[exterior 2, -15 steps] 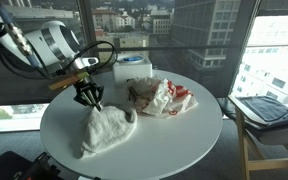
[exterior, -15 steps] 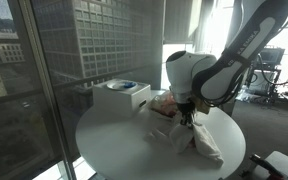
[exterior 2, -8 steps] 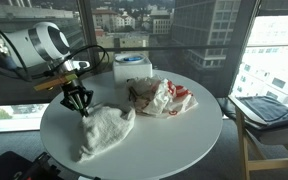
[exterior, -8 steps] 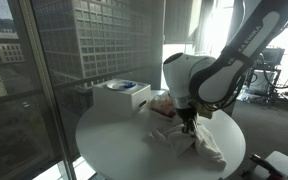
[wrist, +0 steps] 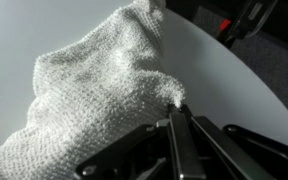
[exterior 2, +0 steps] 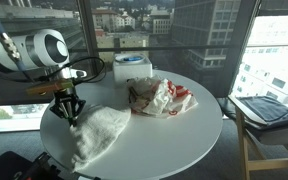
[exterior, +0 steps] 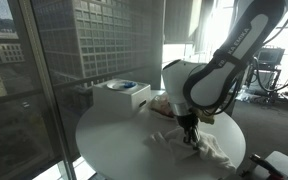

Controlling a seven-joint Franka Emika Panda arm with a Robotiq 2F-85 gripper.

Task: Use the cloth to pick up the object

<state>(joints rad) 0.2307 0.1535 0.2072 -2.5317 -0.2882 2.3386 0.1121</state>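
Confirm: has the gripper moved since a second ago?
Yes. The gripper has slid away from the white box toward the edge of the table, dragging the cloth.

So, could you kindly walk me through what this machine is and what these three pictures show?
It is a single robot arm, steered remotely by a person. Two pictures come from cameras standing outside the robot, looking at the same round white table from different places. The third comes from a camera on the wrist, looking along the end effector, which is the two-fingered grasping part.

On the table lie a white cloth, a crumpled red-and-white wrapper and a white box on the window side. The end effector's fingers are closed on a corner of the cloth, which shows most clearly in the wrist view. The rest of the cloth lies on the table.
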